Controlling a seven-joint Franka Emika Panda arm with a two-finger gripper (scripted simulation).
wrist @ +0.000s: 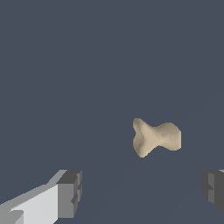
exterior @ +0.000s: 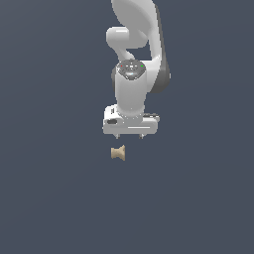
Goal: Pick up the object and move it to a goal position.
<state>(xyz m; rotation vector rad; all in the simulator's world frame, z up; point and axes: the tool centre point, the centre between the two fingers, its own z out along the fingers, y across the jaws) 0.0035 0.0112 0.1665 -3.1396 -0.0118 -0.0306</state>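
The object (exterior: 118,153) is a small tan lumpy piece, pinched in the middle like a spool, lying on the flat dark grey surface. My white gripper (exterior: 129,136) hangs above and slightly to the exterior view's right of it, apart from it. In the wrist view the object (wrist: 155,137) lies ahead of the two grey fingertips (wrist: 70,192), not between them. The fingers stand wide apart and hold nothing.
The dark grey surface (exterior: 49,198) spreads flat in every direction. The white arm (exterior: 134,44) rises behind the gripper. No goal marker shows in either view.
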